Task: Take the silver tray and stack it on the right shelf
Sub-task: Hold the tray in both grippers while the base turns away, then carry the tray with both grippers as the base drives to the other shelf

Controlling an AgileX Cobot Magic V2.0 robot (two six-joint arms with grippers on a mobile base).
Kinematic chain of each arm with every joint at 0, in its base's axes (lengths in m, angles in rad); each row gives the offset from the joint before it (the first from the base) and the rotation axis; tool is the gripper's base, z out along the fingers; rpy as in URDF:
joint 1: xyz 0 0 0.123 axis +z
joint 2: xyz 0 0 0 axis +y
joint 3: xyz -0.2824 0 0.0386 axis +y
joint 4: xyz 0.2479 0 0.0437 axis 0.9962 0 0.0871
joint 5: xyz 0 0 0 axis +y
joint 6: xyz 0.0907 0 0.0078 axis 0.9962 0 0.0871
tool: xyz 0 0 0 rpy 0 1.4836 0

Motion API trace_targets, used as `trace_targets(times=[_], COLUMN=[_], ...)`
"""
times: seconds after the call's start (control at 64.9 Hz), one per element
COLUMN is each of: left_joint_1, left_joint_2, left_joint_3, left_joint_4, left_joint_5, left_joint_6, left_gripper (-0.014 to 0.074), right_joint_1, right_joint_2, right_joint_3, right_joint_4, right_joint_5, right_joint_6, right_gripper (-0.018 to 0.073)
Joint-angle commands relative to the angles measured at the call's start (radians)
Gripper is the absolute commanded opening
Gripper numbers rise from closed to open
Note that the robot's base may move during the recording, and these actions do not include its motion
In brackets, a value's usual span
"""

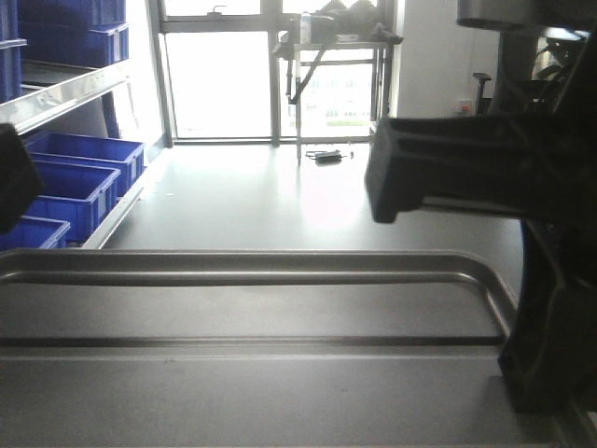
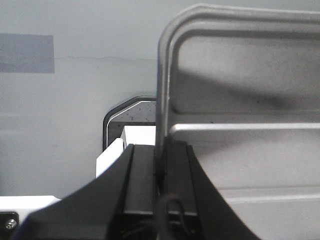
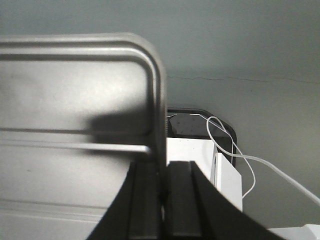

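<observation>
From where I stand, the shiny rectangular silver tray (image 1: 252, 308) with rounded corners and a low raised rim is held up between the two arms. It lies flat and wide across the front view, and one long ridge runs along its base. The left gripper (image 2: 162, 150) has its black fingers (image 2: 142, 175) closed together on the tray's left rim, one finger on each side of the metal edge. The right gripper (image 3: 162, 167) is clamped the same way on the right rim, which passes straight between its two dark fingers (image 3: 180, 195).

The pale grey floor (image 1: 280, 196) lies below and beyond the tray. To the left, stacked blue plastic bins (image 1: 75, 177) sit under a steel rack shelf (image 1: 65, 93). A bright window (image 1: 224, 84) fills the far wall. In the right wrist view, a thin white cable (image 3: 235, 150) loops beside a white box (image 3: 190, 155) under the tray's corner.
</observation>
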Motion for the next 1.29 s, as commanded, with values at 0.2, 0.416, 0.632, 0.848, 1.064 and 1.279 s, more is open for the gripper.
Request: trace_targets(times=[0.2,0.416,0.632,0.848,1.064,1.279], left_joint_1=[-0.001,-0.001,-0.001,-0.001,-0.001,-0.001], left_joint_2=[-0.022,-0.022,-0.022,-0.022,-0.022,-0.022], left_joint_3=[-0.019,-0.019,-0.019,-0.019,-0.019,-0.019], left_joint_4=[0.067,0.067,0.067,0.067,0.067,0.067], left_joint_5=[0.276,0.276,0.276,0.276,0.276,0.276], left_joint_6=[0.008,0.008,0.008,0.008,0.008,0.008], left_gripper=[-0.0099,-0.0099,-0.0099,-0.0099,-0.0099,-0.0099], right_joint_1=[-0.009,-0.009,-0.009,-0.009,-0.009,-0.009], right_joint_2=[-0.023,-0.023,-0.023,-0.023,-0.023,-0.023], right_joint_3=[-0.018,-0.018,-0.018,-0.018,-0.018,-0.018], right_joint_4=[-0.08,-0.08,-0.08,-0.08,-0.08,-0.08], right_joint_5=[0.119,0.119,0.119,0.119,0.12,0.121], right_joint_6=[-0.012,-0.012,-0.012,-0.012,-0.012,-0.012], right_gripper=[0.0057,0.0057,0.0057,0.0057,0.0057,0.0057])
